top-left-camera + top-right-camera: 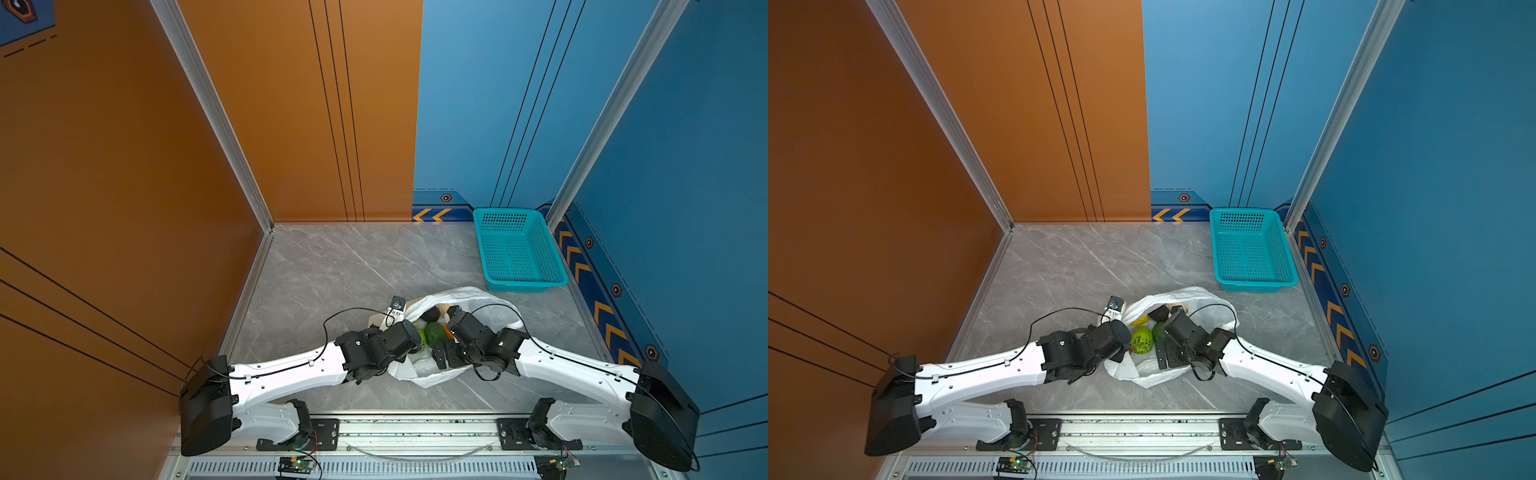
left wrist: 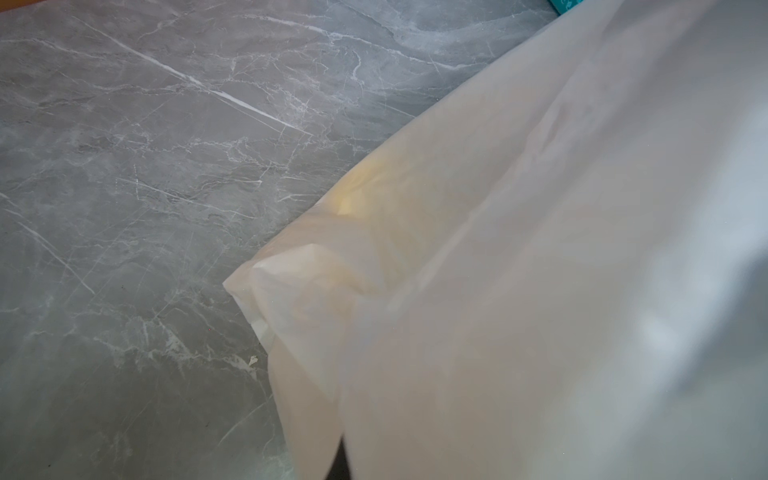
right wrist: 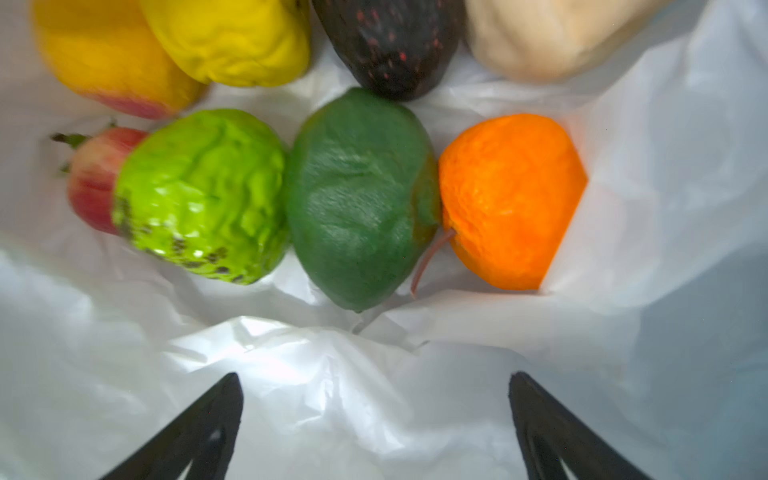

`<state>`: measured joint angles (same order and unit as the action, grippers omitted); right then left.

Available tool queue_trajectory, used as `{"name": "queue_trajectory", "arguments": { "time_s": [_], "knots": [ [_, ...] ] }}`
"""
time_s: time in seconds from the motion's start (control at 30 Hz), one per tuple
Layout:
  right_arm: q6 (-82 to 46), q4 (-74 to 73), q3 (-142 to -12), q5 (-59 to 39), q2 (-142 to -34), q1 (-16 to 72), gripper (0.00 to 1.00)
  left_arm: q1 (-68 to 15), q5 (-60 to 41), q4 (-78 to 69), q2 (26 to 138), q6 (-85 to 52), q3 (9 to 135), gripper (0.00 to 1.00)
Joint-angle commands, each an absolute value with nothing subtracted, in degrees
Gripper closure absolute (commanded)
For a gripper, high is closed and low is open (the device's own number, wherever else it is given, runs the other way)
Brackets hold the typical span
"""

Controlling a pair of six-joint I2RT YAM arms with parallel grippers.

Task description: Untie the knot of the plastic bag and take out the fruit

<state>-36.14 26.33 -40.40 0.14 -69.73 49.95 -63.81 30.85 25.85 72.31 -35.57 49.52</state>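
Holding the plastic bag (image 1: 478,297) open with my left gripper (image 2: 338,455) pinched shut on its film, I judge the knot already undone. My right gripper (image 3: 374,376) gapes wide. The fruit (image 3: 361,199) lies just ahead of it, none yet moved out to the basket (image 1: 525,286).

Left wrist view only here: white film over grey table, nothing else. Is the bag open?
Observer: Yes. In both top views the plastic bag has its mouth spread wide, with fruit showing inside.
Operator: Any fruit out?
Observer: None. The basket in the far right corner holds nothing.
Operator: Right arm?
Observer: The right gripper is open inside the bag, just short of the dark green fruit.
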Motion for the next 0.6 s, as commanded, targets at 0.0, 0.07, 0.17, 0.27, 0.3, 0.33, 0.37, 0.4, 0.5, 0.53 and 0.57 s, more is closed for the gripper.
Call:
{"name": "queue_trajectory", "arguments": {
  "time_s": [0.0, 0.07, 0.17, 0.27, 0.3, 0.33, 0.37, 0.4, 0.5, 0.53, 0.57],
  "knots": [
    [-39.42, 29.09, -42.89, -2.07, -70.22, 49.85, 0.0, -64.34, 30.6, 25.83, 71.29, -35.75, 49.53, 1.0],
    [-40.35, 28.21, -44.24, -1.15, -71.55, 49.67, 0.0, -64.21, 30.94, 26.19, 71.39, -36.03, 49.76, 1.0],
    [-41.58, 27.08, -46.58, 1.15, -74.56, 48.96, 0.01, -64.17, 31.09, 26.85, 72.06, -36.66, 50.04, 1.0],
    [-42.42, 25.58, -48.11, 2.49, -77.69, 48.13, 0.04, -64.11, 31.24, 27.55, 73.01, -37.41, 50.34, 1.0],
    [-42.82, 24.89, -48.36, 2.55, -78.53, 47.88, 0.05, -64.16, 31.46, 27.75, 73.17, -37.6, 50.48, 1.0],
    [-43.29, 24.41, -48.64, 2.53, -79.46, 47.63, 0.06, -64.02, 31.69, 27.99, 73.38, -37.79, 50.75, 1.0],
    [-43.65, 24.08, -48.98, 2.85, -80.31, 47.55, 0.07, -63.86, 31.77, 28.2, 73.48, -37.88, 50.98, 1.0],
    [-43.85, 23.82, -49.25, 3.47, -81.08, 47.55, 0.09, -63.56, 31.82, 28.21, 73.63, -37.92, 51.16, 1.0],
    [-44.26, 23.52, -50.26, 5.9, -83.47, 47.42, 0.14, -62.26, 31.04, 28.17, 74.46, -37.97, 51.8, 1.0],
    [-44.31, 22.9, -50.51, 5.98, -84.2, 47.21, 0.15, -61.56, 30.6, 28.4, 74.79, -37.89, 52.14, 1.0],
    [-44.48, 22.17, -50.69, 6.05, -84.64, 47.11, 0.17, -61.06, 30.41, 28.59, 75.21, -37.81, 52.52, 1.0]
  ]
}}
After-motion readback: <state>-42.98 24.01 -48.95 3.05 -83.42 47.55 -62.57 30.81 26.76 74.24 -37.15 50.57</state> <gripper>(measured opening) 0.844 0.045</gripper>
